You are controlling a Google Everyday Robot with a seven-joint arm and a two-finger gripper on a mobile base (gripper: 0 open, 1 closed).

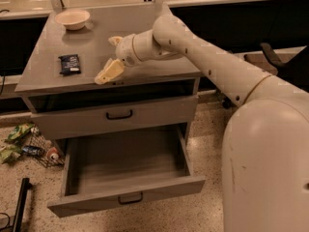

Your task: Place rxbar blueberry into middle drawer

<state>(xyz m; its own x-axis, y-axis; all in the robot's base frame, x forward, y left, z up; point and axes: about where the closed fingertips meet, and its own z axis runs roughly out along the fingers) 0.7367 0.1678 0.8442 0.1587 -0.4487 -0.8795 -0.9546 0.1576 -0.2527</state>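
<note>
The rxbar blueberry [69, 64], a dark flat bar, lies on the left part of the grey cabinet top [96, 42]. My gripper [110, 57] hovers over the cabinet top near its front edge, a short way right of the bar. It is open and holds nothing. The middle drawer [125, 197] is pulled out below the shut upper drawer [119, 114]. Its inside looks bare.
A beige bowl [72, 18] stands at the back left of the cabinet top. Wrappers and litter [21, 141] lie on the floor to the left. A dark office chair [277, 62] stands at the right, behind my arm [207, 57].
</note>
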